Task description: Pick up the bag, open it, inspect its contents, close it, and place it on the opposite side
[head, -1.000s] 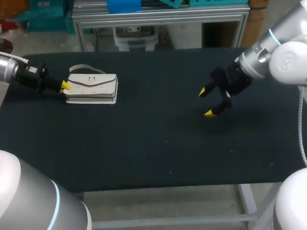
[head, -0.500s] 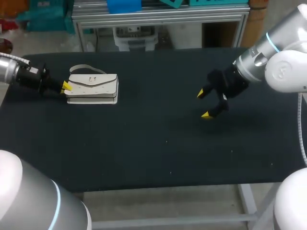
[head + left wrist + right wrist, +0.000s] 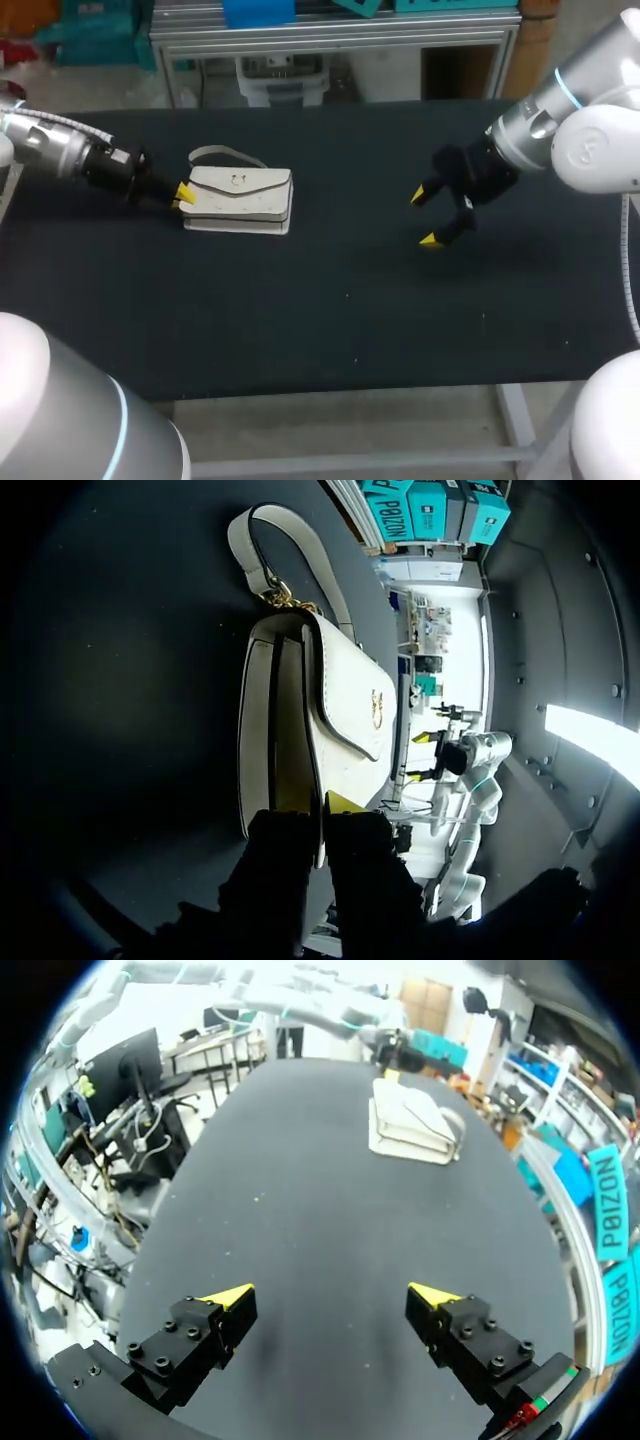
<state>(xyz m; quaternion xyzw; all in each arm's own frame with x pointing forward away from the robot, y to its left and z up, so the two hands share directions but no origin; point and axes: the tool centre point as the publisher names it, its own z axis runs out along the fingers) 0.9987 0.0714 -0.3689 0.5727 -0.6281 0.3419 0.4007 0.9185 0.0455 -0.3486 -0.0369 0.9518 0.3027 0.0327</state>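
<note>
bag (image 3: 240, 200): cream flat flap purse, smooth leather-like, gold clasp, looped strap; lies left of centre on dark matte surface (image 3: 330, 320) | left hand (image 3: 183, 193): narrow, pinching bag's end | right hand (image 3: 428, 215): wide, well apart

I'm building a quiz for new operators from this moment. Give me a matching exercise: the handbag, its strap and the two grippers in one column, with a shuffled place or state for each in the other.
Things:
1. white handbag
2. left gripper
3. right gripper
4. strap

Places or states:
A. open, over bare table, well apart from the handbag
B. lying on the table, flap closed
C. at the handbag's end, shut on its edge
D. looping out from the handbag's far side

Pairs: 1-B, 2-C, 3-A, 4-D
</note>
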